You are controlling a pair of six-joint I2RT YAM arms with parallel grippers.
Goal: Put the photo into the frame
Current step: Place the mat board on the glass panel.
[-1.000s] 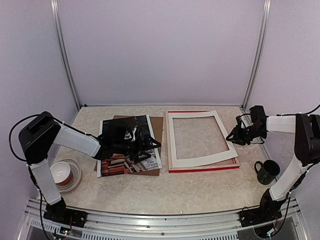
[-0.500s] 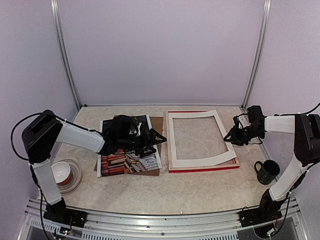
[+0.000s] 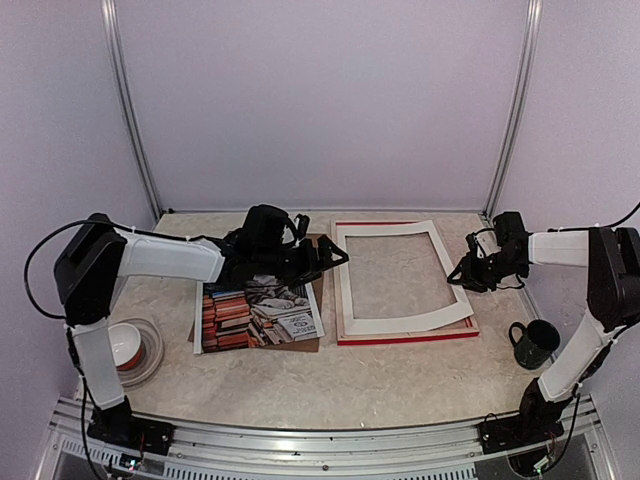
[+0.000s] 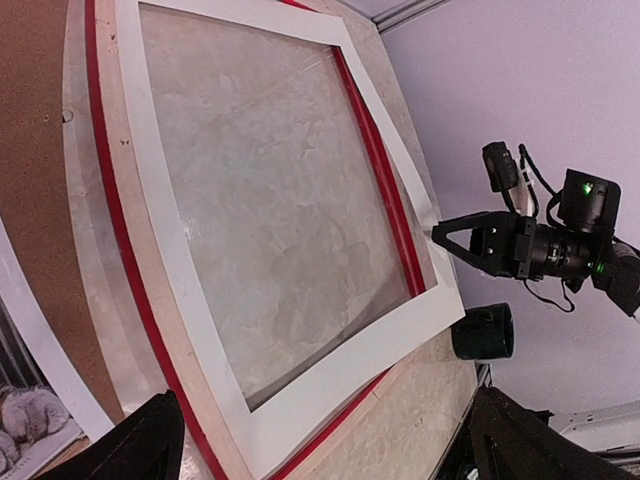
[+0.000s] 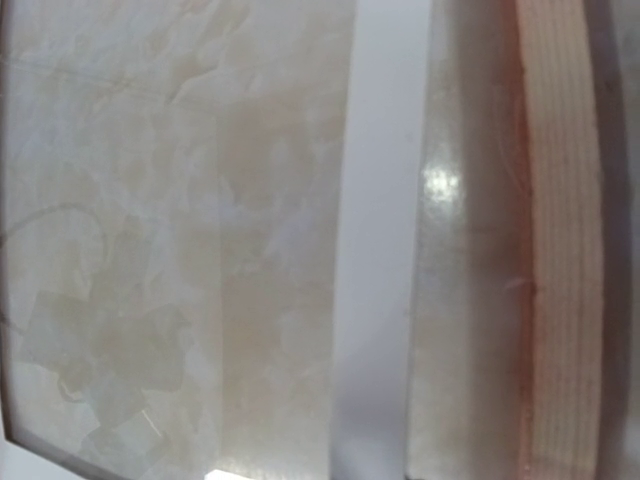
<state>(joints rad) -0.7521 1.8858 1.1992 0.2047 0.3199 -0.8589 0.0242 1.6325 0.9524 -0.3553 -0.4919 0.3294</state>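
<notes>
Red frame (image 3: 405,339), photo (image 3: 258,316) overhead, wood edge right wrist

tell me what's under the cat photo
A brown board lies under the photo, showing along its right and near edges. The rest of the board is covered.

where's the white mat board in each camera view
top external: white mat board right of centre, skewed on the frame.
left wrist: its white border spans most of the picture.
right wrist: a vertical white strip near the middle.
shared landmark: the frame beneath it, seen in all three.
</notes>
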